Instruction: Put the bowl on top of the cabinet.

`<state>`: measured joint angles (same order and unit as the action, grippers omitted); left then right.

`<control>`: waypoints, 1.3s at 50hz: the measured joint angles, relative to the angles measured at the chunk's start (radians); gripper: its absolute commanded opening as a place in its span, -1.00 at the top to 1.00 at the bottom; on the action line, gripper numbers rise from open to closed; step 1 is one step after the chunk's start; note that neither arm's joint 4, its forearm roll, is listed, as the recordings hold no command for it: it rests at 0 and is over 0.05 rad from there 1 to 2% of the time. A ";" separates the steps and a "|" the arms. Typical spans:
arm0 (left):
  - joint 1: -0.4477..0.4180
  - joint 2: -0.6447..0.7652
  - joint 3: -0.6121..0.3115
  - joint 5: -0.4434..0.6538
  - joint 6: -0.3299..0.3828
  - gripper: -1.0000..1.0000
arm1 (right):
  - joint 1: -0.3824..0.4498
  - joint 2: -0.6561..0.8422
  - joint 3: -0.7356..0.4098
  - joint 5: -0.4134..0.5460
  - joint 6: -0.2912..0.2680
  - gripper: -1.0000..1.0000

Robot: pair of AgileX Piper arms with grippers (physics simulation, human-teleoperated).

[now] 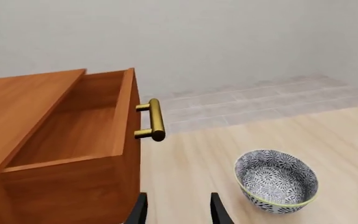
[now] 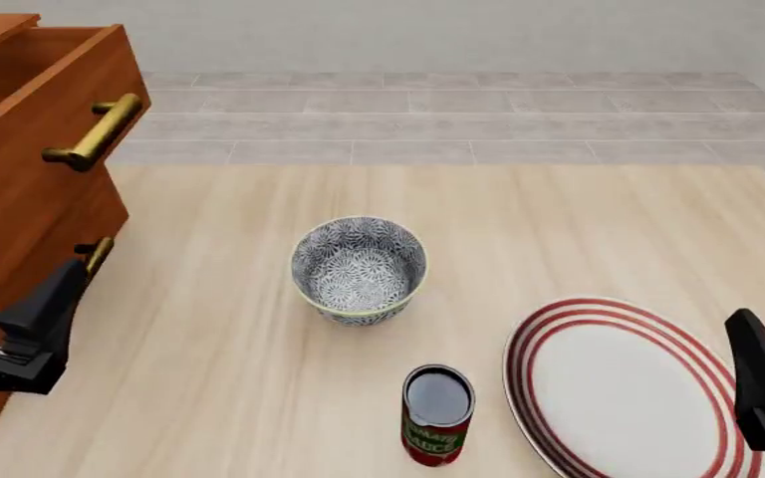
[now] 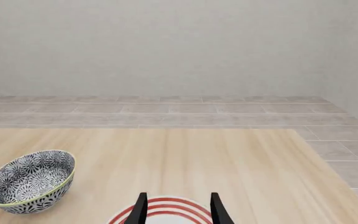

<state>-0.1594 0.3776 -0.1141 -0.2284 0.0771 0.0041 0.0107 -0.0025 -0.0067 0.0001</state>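
We see the cabinet (image 2: 31, 149) at the far-left edge of the desk (image 2: 596, 239), just beside our left jaws (image 2: 17, 329) and rising well above them. Its top drawer (image 1: 73, 126) is pulled out and we see nothing inside it — only bare wood. A brass bar handle (image 1: 155, 120) sticks out of the drawer front, and a second handle (image 2: 97, 255) sits lower on the cabinet, close to the left jaws.

Next in size is the plate (image 2: 622, 388), white with red rings, lying flat on the desk directly under and ahead of our right jaws (image 3: 177, 210); it carries nothing.

The bowl (image 2: 358, 269) stands upright on the desk between the two arms, well apart from both jaws and from the cabinet. It is ahead of the left jaws and off toward the right arm's side; from the right jaws it lies ahead and toward the left arm's side. Its patterned inside is empty.

A small red can (image 2: 437, 414) stands upright between the bowl and the plate, its top dark.

Both pairs of jaws are spread — each wrist view shows two dark fingertips (image 1: 218, 210) with a gap between them — and they hold and touch nothing.
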 measured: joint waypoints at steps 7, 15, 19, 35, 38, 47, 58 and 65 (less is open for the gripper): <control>-0.013 0.079 -0.011 -0.058 0.007 -1.00 | 0.000 0.000 0.000 0.000 0.000 -1.00; -0.033 0.171 -0.025 -0.119 0.015 -1.00 | 0.000 -0.001 0.000 0.001 0.000 -1.00; -0.045 0.202 -0.038 -0.130 0.020 -1.00 | 0.000 -0.001 0.000 0.001 0.000 -1.00; -0.127 0.272 -0.095 -0.122 0.054 -1.00 | 0.000 -0.001 0.000 0.001 0.000 -1.00; -0.145 0.281 -0.105 -0.119 0.060 -1.00 | 0.000 -0.001 0.000 0.001 0.000 -1.00; -0.189 0.315 -0.128 -0.133 0.077 -1.00 | 0.000 -0.001 0.000 0.001 0.000 -1.00; -0.233 0.391 -0.169 -0.155 0.081 -1.00 | 0.000 -0.001 0.000 0.001 0.000 -1.00; -0.253 0.450 -0.201 -0.154 0.077 -1.00 | 0.000 -0.001 0.000 0.001 0.000 -1.00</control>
<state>-0.4121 0.8278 -0.3146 -0.3824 0.1539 0.0041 0.0100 -0.0025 -0.0060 0.0001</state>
